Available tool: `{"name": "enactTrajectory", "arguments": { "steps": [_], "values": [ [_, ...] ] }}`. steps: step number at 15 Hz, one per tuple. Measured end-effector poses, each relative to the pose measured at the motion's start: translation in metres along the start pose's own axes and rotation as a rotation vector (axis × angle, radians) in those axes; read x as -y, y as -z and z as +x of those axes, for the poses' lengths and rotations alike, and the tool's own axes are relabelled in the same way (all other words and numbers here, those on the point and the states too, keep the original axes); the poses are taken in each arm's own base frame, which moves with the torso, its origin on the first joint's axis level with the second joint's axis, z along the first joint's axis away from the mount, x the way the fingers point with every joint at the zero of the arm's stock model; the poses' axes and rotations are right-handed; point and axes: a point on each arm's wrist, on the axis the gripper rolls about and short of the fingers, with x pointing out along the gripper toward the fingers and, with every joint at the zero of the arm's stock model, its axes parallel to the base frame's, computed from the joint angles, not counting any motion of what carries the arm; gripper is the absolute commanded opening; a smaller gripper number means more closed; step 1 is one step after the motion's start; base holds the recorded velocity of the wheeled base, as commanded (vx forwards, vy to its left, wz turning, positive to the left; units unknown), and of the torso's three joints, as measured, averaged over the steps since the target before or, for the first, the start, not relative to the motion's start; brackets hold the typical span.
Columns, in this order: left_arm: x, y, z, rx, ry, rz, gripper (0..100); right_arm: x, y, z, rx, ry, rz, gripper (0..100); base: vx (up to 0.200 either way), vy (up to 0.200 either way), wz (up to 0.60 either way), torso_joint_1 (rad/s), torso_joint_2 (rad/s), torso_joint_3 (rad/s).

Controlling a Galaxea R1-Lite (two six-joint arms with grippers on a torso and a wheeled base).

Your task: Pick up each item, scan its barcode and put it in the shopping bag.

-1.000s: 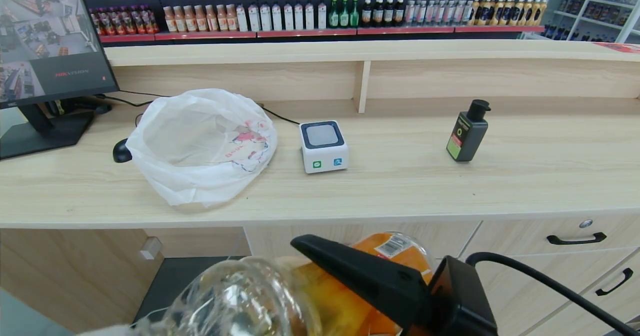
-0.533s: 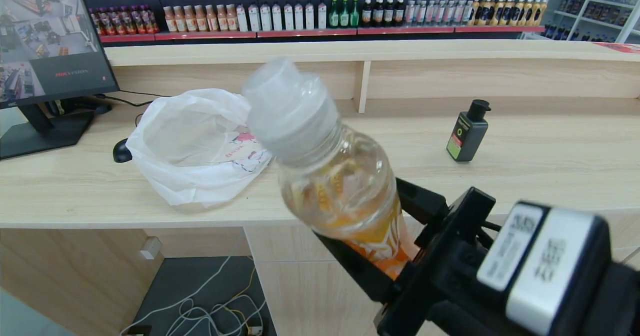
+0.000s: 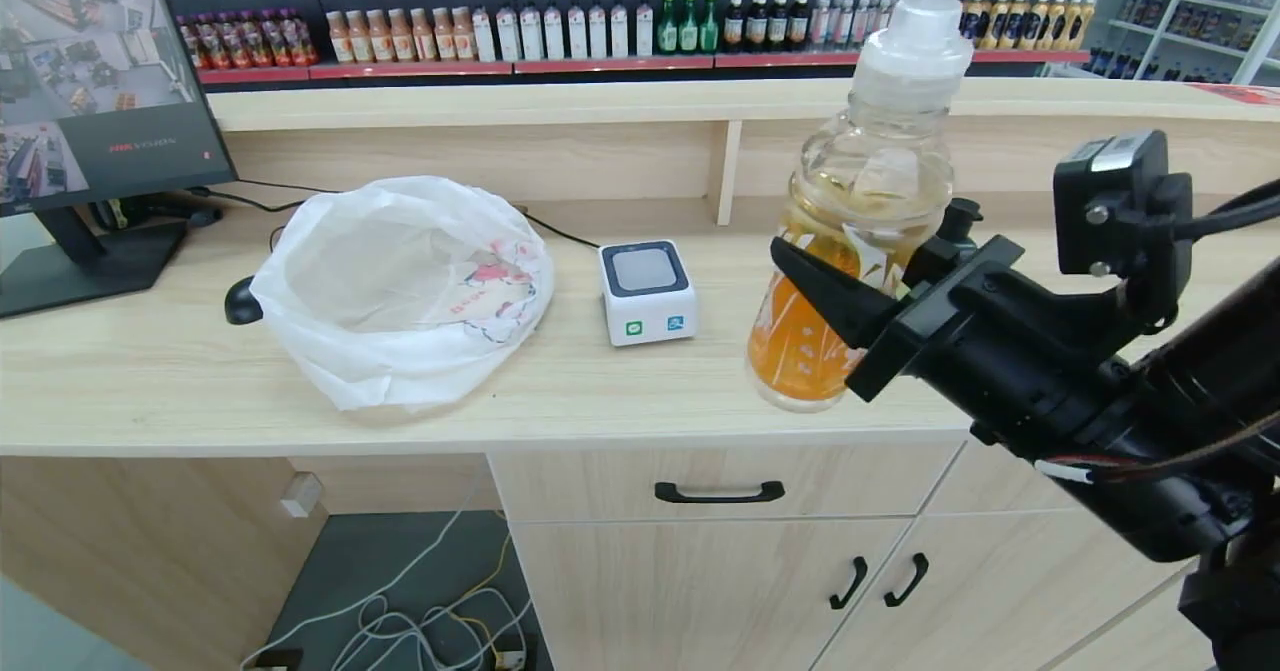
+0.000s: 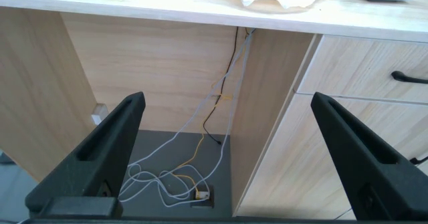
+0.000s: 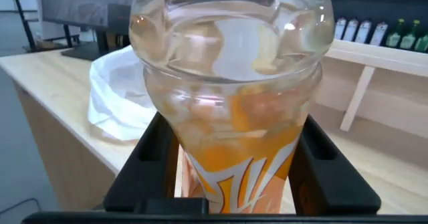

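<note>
A clear bottle of orange drink (image 3: 855, 251) with a white cap stands upright in the air over the counter's front edge, right of the scanner. My right gripper (image 3: 858, 291) is shut on the bottle's lower body; the right wrist view shows the bottle (image 5: 231, 83) between the black fingers (image 5: 144, 164). The small white scanner (image 3: 647, 291) sits mid-counter. An open white shopping bag (image 3: 400, 291) lies to its left. A dark pump bottle (image 3: 958, 213) is mostly hidden behind the gripper. My left gripper (image 4: 227, 164) is open in front of the counter, holding nothing.
A monitor (image 3: 90, 81) and a black mouse (image 3: 242, 303) stand at the counter's far left. A raised wooden shelf (image 3: 720, 101) runs along the back. Drawers with black handles (image 3: 718, 494) are below, and loose cables (image 4: 180, 184) lie on the floor.
My right arm swung the orange drink bottle from low and tilted near the camera up and to the right; it now stands upright by the counter's front right.
</note>
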Motion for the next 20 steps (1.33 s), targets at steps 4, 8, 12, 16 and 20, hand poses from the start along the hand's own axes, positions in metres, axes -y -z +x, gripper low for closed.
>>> {"name": "enactTrajectory", "arguments": {
  "steps": [4,8,12,16,20],
  "values": [
    [0.000,0.000,0.000,0.000,0.000,0.000,100,0.032,0.001,0.005,0.018,0.108,0.031,0,0.000,0.000,0.00,0.000,0.00,0.000],
    [0.000,0.000,0.000,0.000,0.000,0.000,100,0.062,0.002,0.013,0.055,0.211,-0.004,0,0.000,0.000,0.00,0.000,0.00,0.000],
    [0.000,0.000,0.000,0.000,0.000,0.000,100,0.076,-0.001,0.034,0.141,0.322,-0.001,0,0.000,0.000,0.00,0.000,0.00,0.000],
    [0.000,0.000,0.000,0.000,0.000,0.000,100,0.076,0.008,0.039,0.180,0.375,0.025,0,0.000,0.000,0.00,0.000,0.00,0.000],
    [0.000,0.000,0.000,0.000,0.000,0.000,100,0.074,0.019,0.039,0.151,0.374,0.030,0,0.000,0.000,0.00,0.000,0.00,0.000]
  ]
}}
